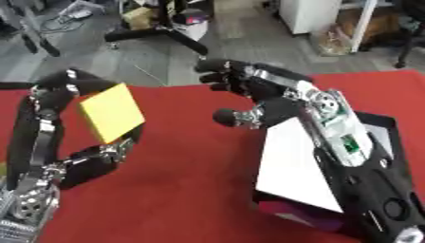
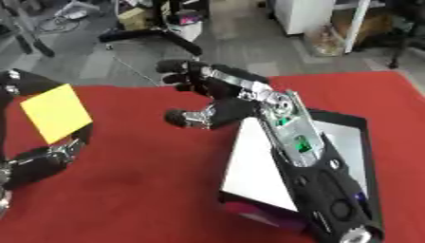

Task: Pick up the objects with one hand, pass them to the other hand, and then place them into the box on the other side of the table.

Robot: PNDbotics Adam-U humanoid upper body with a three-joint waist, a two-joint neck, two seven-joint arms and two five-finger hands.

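Nearest the camera, the right forearm runs up from the lower right corner, black with silver plates, and hides much of the box [image 2: 353, 124] beneath it. The box sits on the right side of the red desk [image 1: 191, 190], a dark tray with a pale white panel inside and something purple at its near edge (what that is cannot be made out). At the end of that arm the right robot hand [image 1: 249, 97] hangs above the desk with its fingers partly curled and its thumb [image 1: 228, 116] set apart below them, holding nothing; it is turned toward the left, which reads as a hand made ready to receive.

On the left, the left robot hand [image 1: 83, 159] is raised off the desk and clamped on the yellow block [image 1: 112, 113], fingers over its top edge and the thumb under its lower corner. The block is tilted, one flat face toward the camera, and held high with its right-hand edge left free, probably so the other hand can close on that side. The two hands are near each other but apart, and the block touches only the left one. By this judgement the pick is done, the pass has not yet happened, and the box awaits its object
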